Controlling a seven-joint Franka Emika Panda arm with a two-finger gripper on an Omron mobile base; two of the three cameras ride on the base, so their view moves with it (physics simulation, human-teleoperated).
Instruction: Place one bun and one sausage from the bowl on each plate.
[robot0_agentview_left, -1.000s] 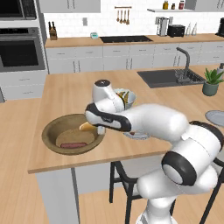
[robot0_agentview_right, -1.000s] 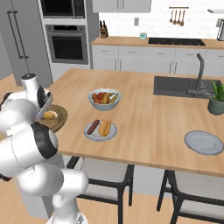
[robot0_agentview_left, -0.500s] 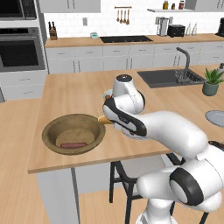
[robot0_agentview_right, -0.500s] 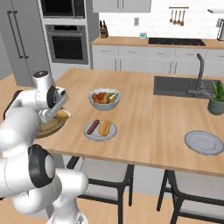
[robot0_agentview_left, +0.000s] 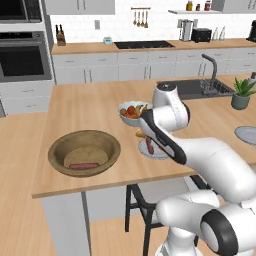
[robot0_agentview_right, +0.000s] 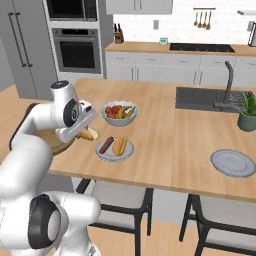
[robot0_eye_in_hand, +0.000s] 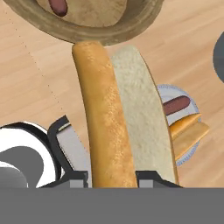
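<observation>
Hand (robot0_eye_in_hand: 114, 181) clamped on a bun (robot0_eye_in_hand: 118, 118), held above the worktop (robot0_agentview_right: 165, 140) between wooden bowl (robot0_agentview_left: 85, 152) and near plate (robot0_agentview_right: 115, 150).

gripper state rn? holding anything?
Gripper: closed on a bun, carried above the counter between the wooden bowl and the filled plate.

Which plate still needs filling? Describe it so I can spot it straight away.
On the wooden island counter, look past the sink toward the end with the potted plant. The plate lies there alone near the front edge. Unlike the other plate beside the fruit bowl, it holds no bun or sausage.
</observation>
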